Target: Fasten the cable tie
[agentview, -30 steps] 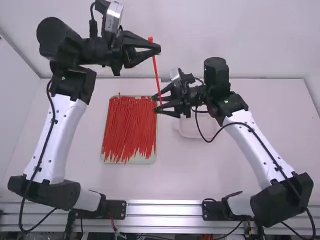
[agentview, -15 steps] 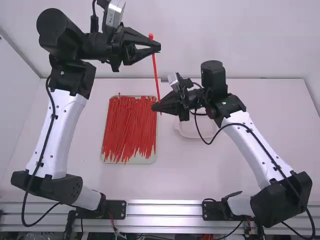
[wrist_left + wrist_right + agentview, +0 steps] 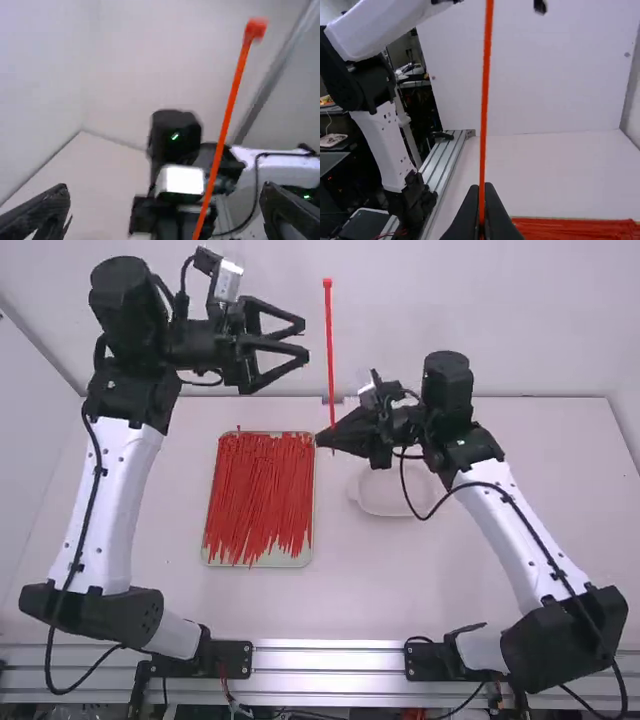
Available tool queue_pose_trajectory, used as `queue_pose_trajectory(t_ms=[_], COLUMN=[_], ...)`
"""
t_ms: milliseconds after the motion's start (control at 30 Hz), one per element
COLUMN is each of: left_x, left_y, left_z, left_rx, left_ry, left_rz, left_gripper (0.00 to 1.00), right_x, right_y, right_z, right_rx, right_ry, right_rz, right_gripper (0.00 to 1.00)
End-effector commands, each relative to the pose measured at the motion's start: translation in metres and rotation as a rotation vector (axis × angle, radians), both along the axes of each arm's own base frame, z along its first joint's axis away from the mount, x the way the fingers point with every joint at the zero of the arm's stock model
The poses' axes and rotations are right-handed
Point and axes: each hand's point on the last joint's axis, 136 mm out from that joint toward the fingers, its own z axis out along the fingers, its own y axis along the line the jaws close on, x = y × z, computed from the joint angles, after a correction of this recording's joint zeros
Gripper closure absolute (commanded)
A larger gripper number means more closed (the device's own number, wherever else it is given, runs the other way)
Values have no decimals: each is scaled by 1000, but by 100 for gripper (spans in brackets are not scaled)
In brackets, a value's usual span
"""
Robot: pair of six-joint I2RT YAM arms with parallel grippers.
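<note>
My right gripper (image 3: 324, 443) holds 1 red cable tie (image 3: 328, 350) upright, upper centre of the high view.
The tie stands vertical, head on top, its lower end clamped between my right fingers. My left gripper (image 3: 304, 338) hangs just left of the tie's upper part, fingers spread wide, not touching it. Lower left of them, a tray (image 3: 262, 564) of red ties lies on the white table (image 3: 400, 580).

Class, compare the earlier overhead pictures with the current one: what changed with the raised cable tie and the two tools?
The right tool closed on the lower end of the cable tie; the left tool let go of its head, opened and drew back leftward. The tie now stands upright, shifted slightly right. The tray of red ties and white container stayed put.
</note>
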Motion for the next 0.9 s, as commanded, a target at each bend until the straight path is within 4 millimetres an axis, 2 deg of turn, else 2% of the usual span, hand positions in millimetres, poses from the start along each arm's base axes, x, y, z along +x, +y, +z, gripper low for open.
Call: queue_pose_trajectory(t_ms=[0, 167, 267, 333, 400, 467, 567, 600, 700, 767, 833, 867], left_x=[13, 14, 28, 34, 47, 50, 51, 51, 52, 53, 53, 53], left_y=[5, 3, 4, 7, 17, 20, 21, 20, 20, 20, 20, 20], left_z=[-6, -27, -46, -52, -60, -62, -61, -61, -58, -57, -56, -56], left_rx=[45, 108, 188, 216, 258, 265, 266, 266, 260, 259, 256, 256], left_ry=[-104, -110, -84, -77, -55, -51, -53, -55, -72, -76, -83, -83], left_rz=[92, 103, 210, 253, 343, 362, 372, 372, 374, 375, 376, 376], left_gripper=[1, 1, 1, 1, 1, 1, 1, 1, 1, 1, 1, 1], right_x=[-3, 16, 28, 33, 48, 58, 88, 91, 119, 127, 144, 145], right_y=[-9, -19, -24, -27, -35, -40, -57, -59, -73, -78, -92, -93], right_z=[12, 26, 42, 46, 54, 56, 54, 53, 43, 38, 25, 24], right_rx=[1, 12, 43, 55, 78, 85, 90, 91, 78, 69, 39, 36], right_ry=[40, 41, 11, 3, -2, -7, 9, 12, 28, 36, 63, 65], right_rz=[-25, -142, -222, -254, -337, -390, -554, -574, -714, -754, -846, -853], right_gripper=[100, 100, 100, 100, 100, 100, 100, 100, 100, 100, 100, 100])
